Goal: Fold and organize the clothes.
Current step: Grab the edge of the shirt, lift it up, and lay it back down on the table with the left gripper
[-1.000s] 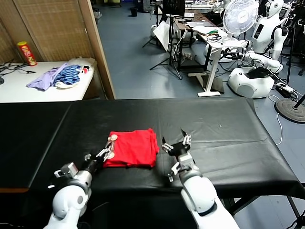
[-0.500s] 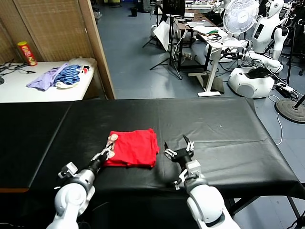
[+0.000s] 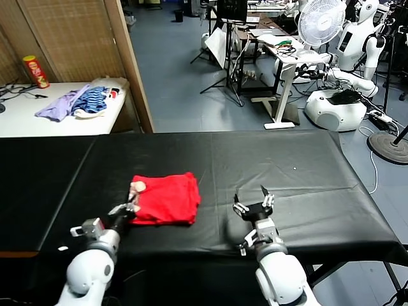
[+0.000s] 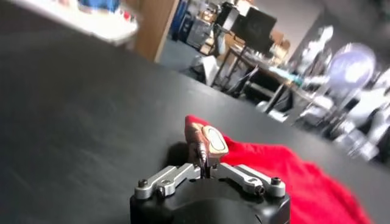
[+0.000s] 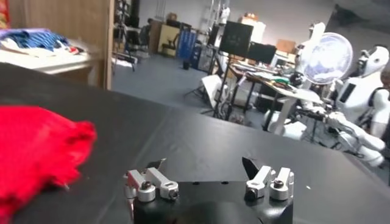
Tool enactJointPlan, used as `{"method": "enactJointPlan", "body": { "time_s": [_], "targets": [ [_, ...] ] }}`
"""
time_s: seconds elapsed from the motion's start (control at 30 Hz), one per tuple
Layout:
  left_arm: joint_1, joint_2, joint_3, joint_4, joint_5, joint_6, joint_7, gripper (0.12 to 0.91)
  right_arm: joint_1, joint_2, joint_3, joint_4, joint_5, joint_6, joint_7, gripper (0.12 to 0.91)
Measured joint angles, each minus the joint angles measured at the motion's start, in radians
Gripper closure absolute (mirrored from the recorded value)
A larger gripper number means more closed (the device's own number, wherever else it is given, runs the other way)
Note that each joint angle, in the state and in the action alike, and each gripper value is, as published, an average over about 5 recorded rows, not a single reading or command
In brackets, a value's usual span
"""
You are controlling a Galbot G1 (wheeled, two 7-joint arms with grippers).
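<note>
**Left gripper clamped on the red shirt's corner**

Black cloth (image 3: 299,191) covers the long work table in front of you, with a cluttered lab floor behind it: a white pedestal fan (image 3: 322,22), desks, and another white robot (image 3: 357,38) at the far right. Off to your far left, a white side table (image 3: 25,118) carries a heap of lilac and blue-striped garments (image 3: 76,102) and a red-and-yellow snack can (image 3: 36,71).

Your folded bright red cotton T-shirt (image 3: 164,199) lies on the black cloth, left of centre and near the front edge. A cream-and-brown print shows at its left edge.

Your left gripper (image 3: 131,199) sits at the shirt's left edge. Its fingers (image 4: 207,143) are pressed together, pinching the red fabric at that corner, as the left wrist view shows.

Your right gripper (image 3: 254,205) rests low over bare black cloth, to the right of the shirt and apart from it. Its jaws are spread wide with nothing between them.
</note>
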Motion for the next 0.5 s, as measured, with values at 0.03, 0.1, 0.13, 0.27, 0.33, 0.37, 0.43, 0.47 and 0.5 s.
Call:
{"method": "enactJointPlan", "body": {
  "time_s": [0.03,0.1,0.13,0.27,0.33,0.37,0.43,0.47,0.5],
  "targets": [
    [0.005,0.017,-0.008,-0.002,0.049,-0.01,0.005,0.875,0.001,0.002,-0.001,-0.002,-0.001,0.0,0.0,0.227],
    [0.012,0.057,-0.028,-0.002,0.146,-0.032,0.012,0.875,0.005,0.004,-0.004,-0.007,-0.002,0.0,0.0,0.227],
    [0.014,0.079,-0.04,-0.002,0.193,-0.041,0.014,0.875,0.007,0.005,-0.006,-0.009,-0.002,0.0,0.0,0.227],
    [0.025,0.171,-0.099,-0.014,0.35,-0.073,0.016,0.875,0.017,0.008,-0.01,-0.017,-0.001,0.0,0.0,0.227],
    [0.036,0.209,-0.126,-0.037,0.41,-0.077,0.014,0.875,0.021,0.01,-0.012,-0.021,-0.001,0.0,0.0,0.227],
    [0.042,0.224,-0.134,-0.054,0.43,-0.073,0.013,0.875,0.023,0.011,-0.012,-0.024,0.0,0.0,0.0,0.227],
    [0.054,0.24,-0.139,-0.097,0.445,-0.053,0.009,0.875,0.025,0.014,-0.013,-0.028,0.0,0.0,0.0,0.227],
    [0.06,0.242,-0.133,-0.122,0.439,-0.04,0.007,0.875,0.025,0.015,-0.013,-0.03,0.0,0.0,0.0,0.227],
    [0.064,0.241,-0.124,-0.148,0.425,-0.027,0.003,0.875,0.024,0.016,-0.012,-0.031,0.0,0.001,-0.001,0.227]
  ]
}}
